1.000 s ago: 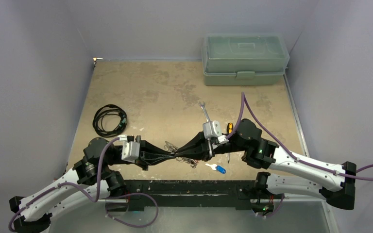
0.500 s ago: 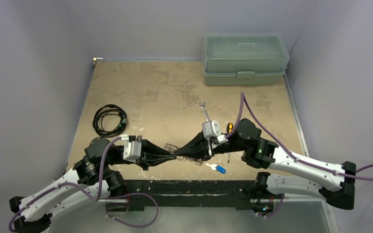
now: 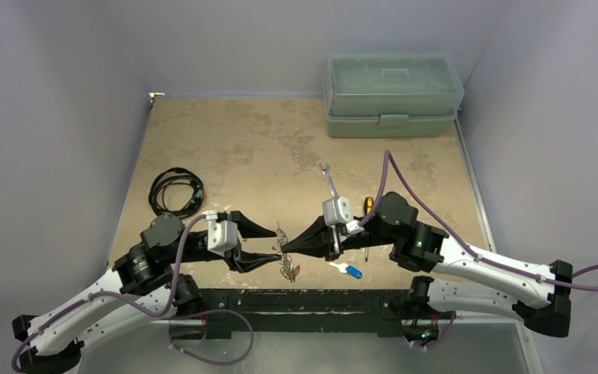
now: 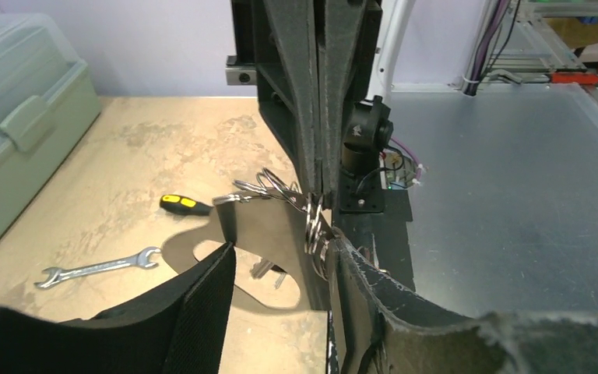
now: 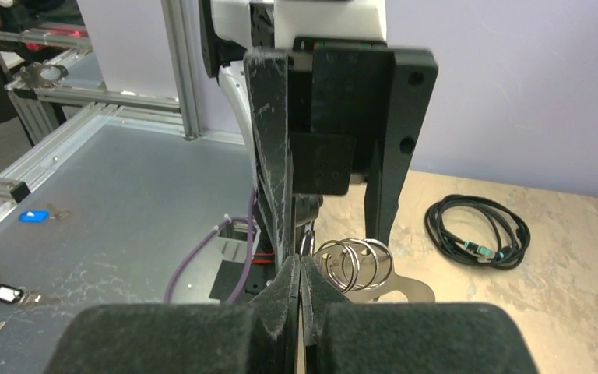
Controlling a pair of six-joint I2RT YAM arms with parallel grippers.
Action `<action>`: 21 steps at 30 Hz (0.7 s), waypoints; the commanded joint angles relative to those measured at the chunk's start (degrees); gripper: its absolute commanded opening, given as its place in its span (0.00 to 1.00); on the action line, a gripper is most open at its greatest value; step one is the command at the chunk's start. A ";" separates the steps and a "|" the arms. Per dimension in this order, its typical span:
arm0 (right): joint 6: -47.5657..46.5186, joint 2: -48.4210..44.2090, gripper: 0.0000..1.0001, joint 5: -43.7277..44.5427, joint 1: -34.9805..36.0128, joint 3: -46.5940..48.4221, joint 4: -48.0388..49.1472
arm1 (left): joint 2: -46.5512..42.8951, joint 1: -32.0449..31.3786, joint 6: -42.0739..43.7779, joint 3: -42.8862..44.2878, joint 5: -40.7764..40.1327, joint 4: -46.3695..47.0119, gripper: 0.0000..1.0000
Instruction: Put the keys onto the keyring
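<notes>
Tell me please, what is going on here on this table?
A robot is handling the keyring near the front edge of the table. The right gripper is shut on the keyring at its rings and holds it. The left gripper is open, with a finger on either side of the flat plate. A blue key lies on the table near the right arm, not yet on the keyring.

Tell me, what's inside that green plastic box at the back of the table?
Nothing inside can be made out. The box has its lid shut, with the latch at the front, and the cloudy plastic hides whatever it may hold.
</notes>
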 commanded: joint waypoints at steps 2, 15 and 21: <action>-2.90 -1.17 0.00 2.95 0.41 1.40 -3.30 | -0.75 0.30 4.46 6.99 -4.12 -9.39 0.48; -8.56 1.37 0.00 12.25 0.41 9.04 -20.73 | 7.85 0.30 9.58 18.98 -4.93 -26.20 0.31; -9.14 2.27 0.00 13.76 0.41 11.06 -23.59 | 10.79 0.28 9.99 19.65 -1.52 -25.48 0.29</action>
